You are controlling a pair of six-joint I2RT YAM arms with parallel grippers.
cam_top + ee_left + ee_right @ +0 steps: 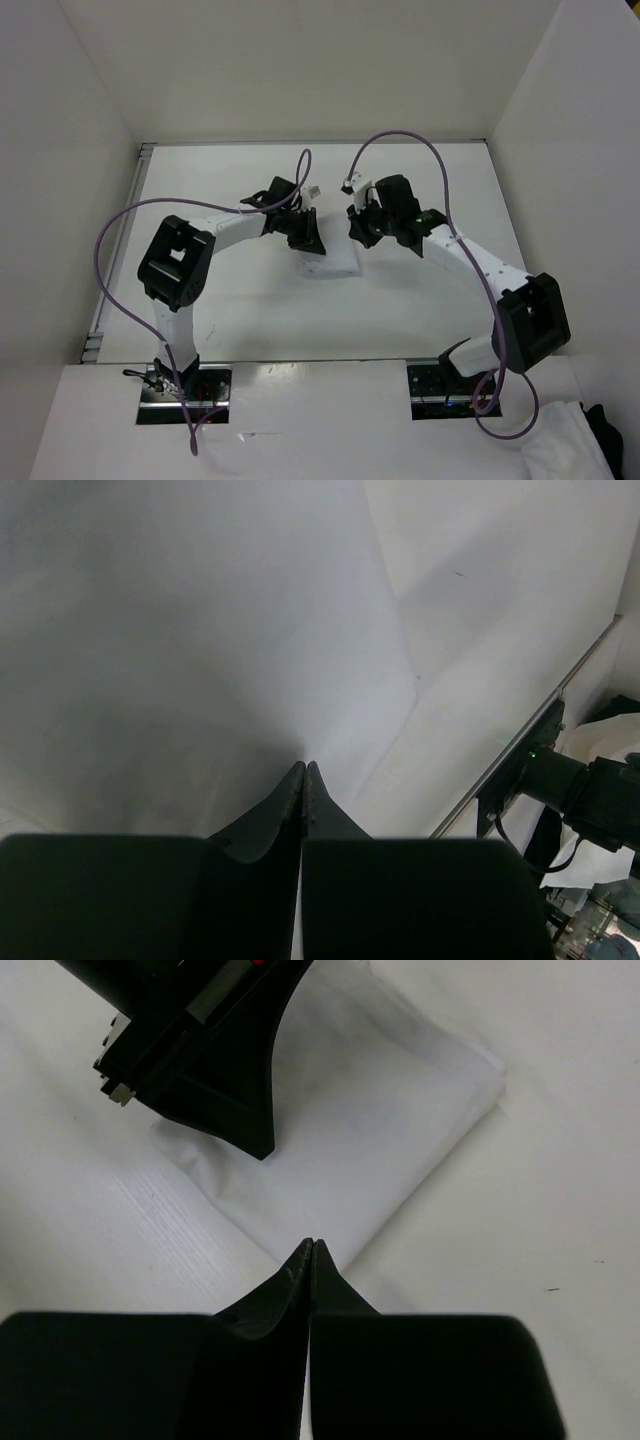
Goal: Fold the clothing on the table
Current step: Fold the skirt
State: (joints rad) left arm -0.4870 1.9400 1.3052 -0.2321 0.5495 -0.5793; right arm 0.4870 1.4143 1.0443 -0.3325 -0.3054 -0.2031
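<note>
Lying on table point(236, 322), small white clothing point(372, 1135)

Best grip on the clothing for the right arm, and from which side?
Likely the corner nearest the right end effector, approached low from outside that corner. The clothing lies flat on the table, so only edges offer a lip; the left end effector crowds the other side.

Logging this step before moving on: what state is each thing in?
the clothing: lying flat in a neat rectangle on the table.
left pincer: shut, tips just above the clothing.
right pincer: shut, tips well above the clothing's edge.
cloth bundle: crumpled, near the right arm's base.
</note>
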